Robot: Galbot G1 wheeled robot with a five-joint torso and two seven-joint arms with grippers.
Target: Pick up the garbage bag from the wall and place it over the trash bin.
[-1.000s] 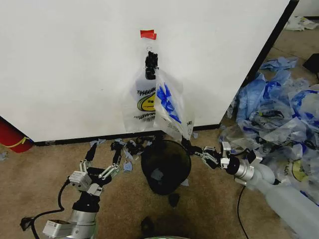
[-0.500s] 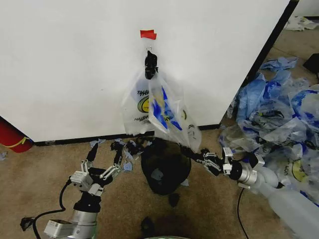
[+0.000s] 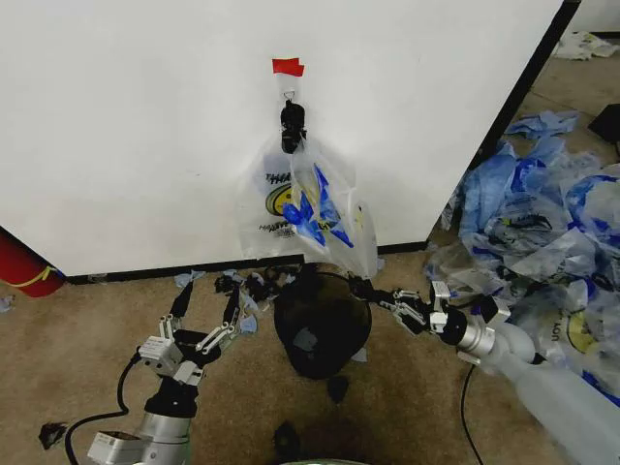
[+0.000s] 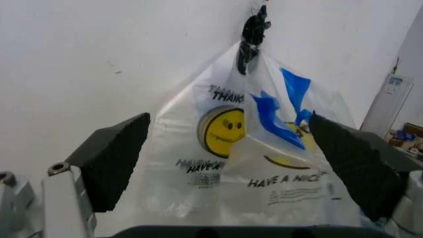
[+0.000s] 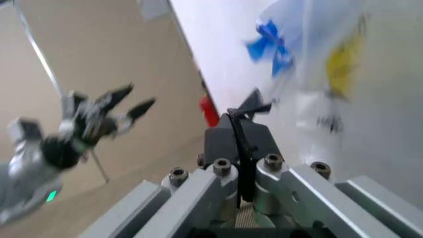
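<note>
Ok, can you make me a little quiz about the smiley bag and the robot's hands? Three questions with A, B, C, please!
1. Where is the garbage bag?
A. hanging on the wall
B. inside the trash bin
C. flat on the carpet

2. What colour is the tape?
A. green
B. red
C. purple

3. How is the right gripper?
A. wide open
B. shut on the bag
C. holding the bin

Answers: 1 A, it hangs from the black clip. 2 B, it looks red. 3 B, its fingers pinch the bag's lower corner; the left gripper is open.
</note>
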